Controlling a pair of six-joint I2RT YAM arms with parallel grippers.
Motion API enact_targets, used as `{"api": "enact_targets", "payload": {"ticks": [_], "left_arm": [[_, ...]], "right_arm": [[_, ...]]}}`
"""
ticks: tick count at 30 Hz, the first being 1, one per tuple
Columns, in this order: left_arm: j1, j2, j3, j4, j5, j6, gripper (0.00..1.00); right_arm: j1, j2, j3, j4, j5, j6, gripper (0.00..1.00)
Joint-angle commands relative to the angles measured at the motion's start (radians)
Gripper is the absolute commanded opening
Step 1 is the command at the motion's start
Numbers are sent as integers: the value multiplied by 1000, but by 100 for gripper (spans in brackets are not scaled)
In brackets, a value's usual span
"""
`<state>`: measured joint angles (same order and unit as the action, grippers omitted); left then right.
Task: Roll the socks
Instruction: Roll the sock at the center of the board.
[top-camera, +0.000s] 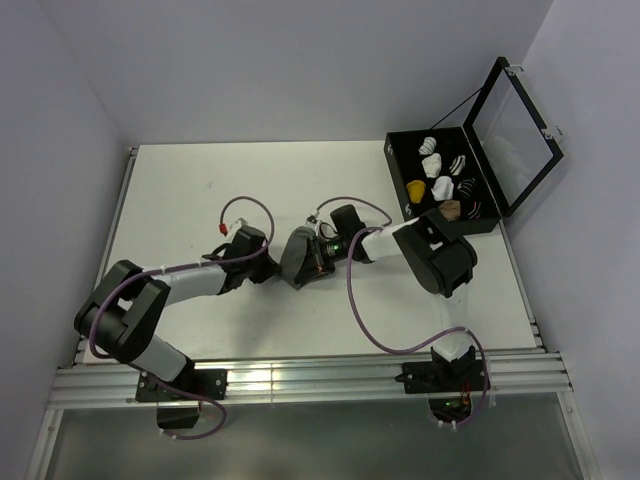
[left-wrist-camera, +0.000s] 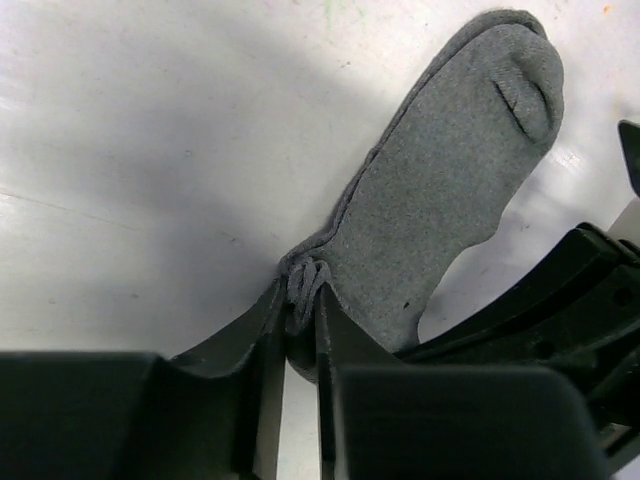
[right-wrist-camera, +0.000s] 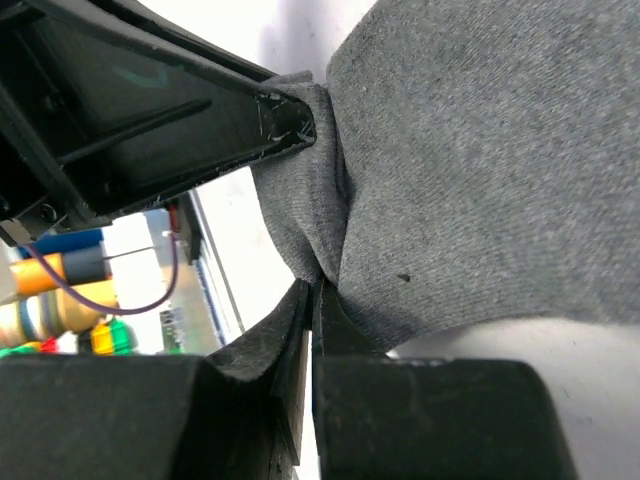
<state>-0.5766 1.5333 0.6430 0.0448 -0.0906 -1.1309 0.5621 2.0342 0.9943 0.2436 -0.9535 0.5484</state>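
The left tool (left-wrist-camera: 301, 292) was pressed nearly together, its two dark fingers pinching a gathered, crumpled bit of the plain grey knitted fabric sock (left-wrist-camera: 450, 190) at its open cuff end. From that pinch the sock ran away from the left tool, up and to the right, lying flat on the white tabletop (left-wrist-camera: 150, 150) with its rounded toe farthest off. It looked light, thin and quite limp: the cloth puckered into small folds wherever it was nipped and draped loosely between the two holds, so it would probably sag, stretch a little and follow whichever tool pulled. It seemed neither slippery nor fragile, yet a hold on one thin layer could slide free, so the thicker bunched edge at the cuff appeared the better place to grip, with the toe left free for rolling towards. Seen from above, the sock was a dark heap in the middle of the tabletop, directly between the two tools and touching both. The right tool (right-wrist-camera: 312, 300) was shut tight, its fingers clamped on a fold of the same sock along its edge, just beside the left tool's pinch, the fabric drawn into a taut waist between them. Well apart to the right stood an open black case (top-camera: 398, 190).
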Motion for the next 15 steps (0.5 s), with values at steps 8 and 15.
{"api": "enact_targets", "payload": {"ticks": [8,15], "left_arm": [[3,60,102,-149,31,72,0],[9,90,191,-264,72,143,0]], "right_arm": [[27,-291,-45,-104,248,-258,36],[159,-434,-114,-98,613,-453,56]]}}
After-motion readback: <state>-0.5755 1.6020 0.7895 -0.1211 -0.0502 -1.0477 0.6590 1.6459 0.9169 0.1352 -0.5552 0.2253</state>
